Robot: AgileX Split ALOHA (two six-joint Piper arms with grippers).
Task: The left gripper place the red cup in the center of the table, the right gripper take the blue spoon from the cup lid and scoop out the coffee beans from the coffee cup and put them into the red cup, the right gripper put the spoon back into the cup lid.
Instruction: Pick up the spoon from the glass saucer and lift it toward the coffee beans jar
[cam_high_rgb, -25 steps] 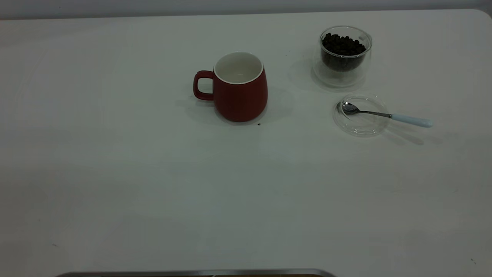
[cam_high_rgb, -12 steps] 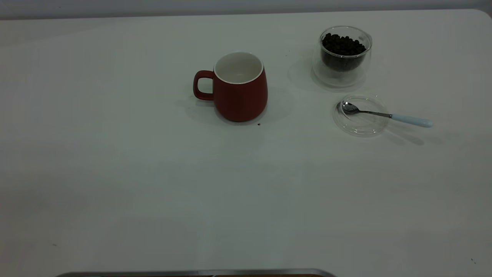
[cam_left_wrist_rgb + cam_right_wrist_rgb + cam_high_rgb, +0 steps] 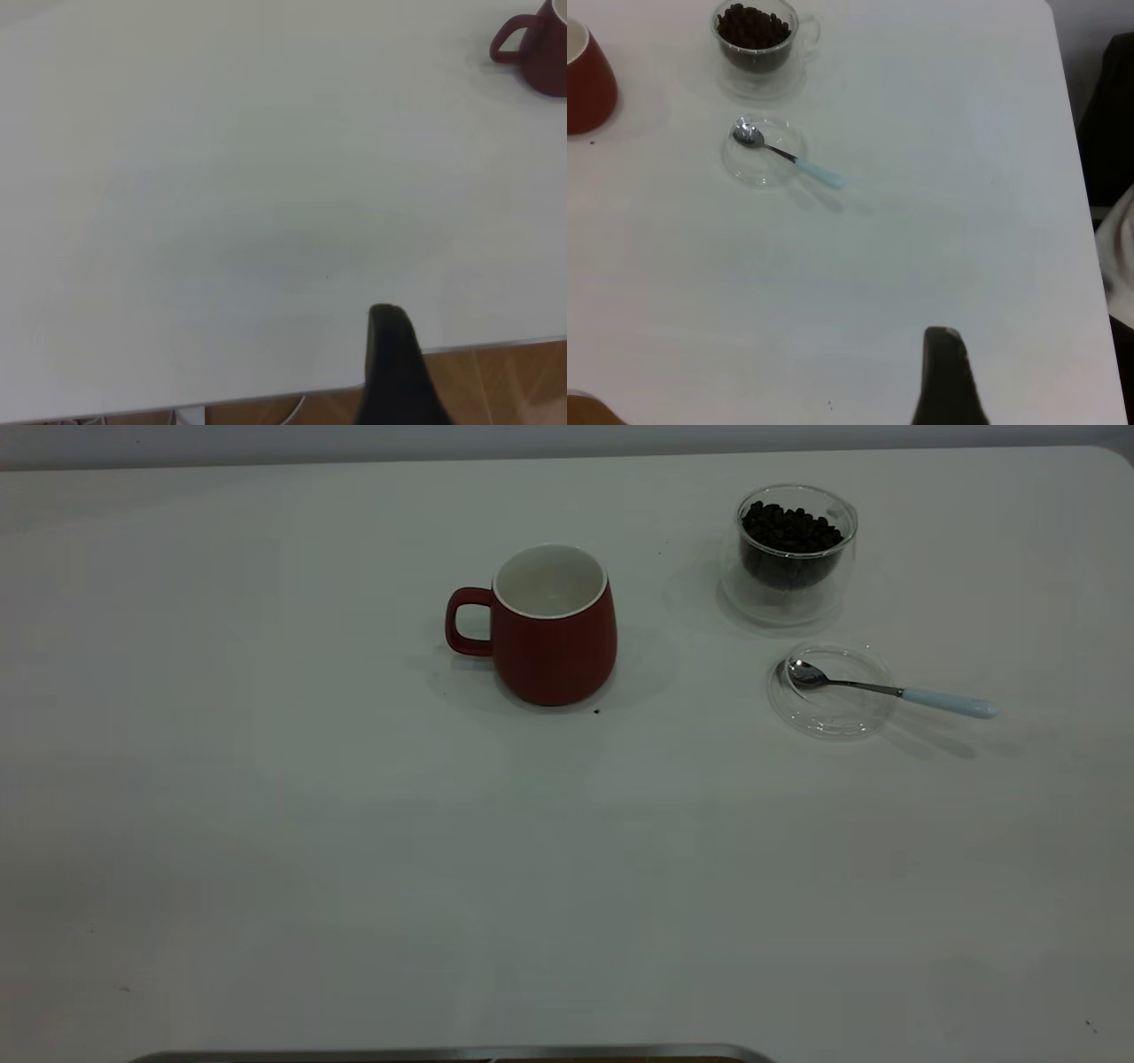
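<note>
Exterior view: red cup mid-table, open room around; end effector states unclear.

Dim, even overhead light, soft shadows beneath the red cup, wrist views mostly sharp

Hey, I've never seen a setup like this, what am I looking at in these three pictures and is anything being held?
This is a two-armed robot at a white table. One picture comes from an outside camera facing the table; the other two come from cameras on each arm's wrist. The dark shape low in each wrist picture is part of that arm's pincer: left pincer, right pincer. Both hang near the table's edge, holding nothing. On the table stand a red cup, apparently empty, and a glass coffee cup of coffee beans. Beside that lies a clear cup lid with a blue spoon resting in it.
</note>
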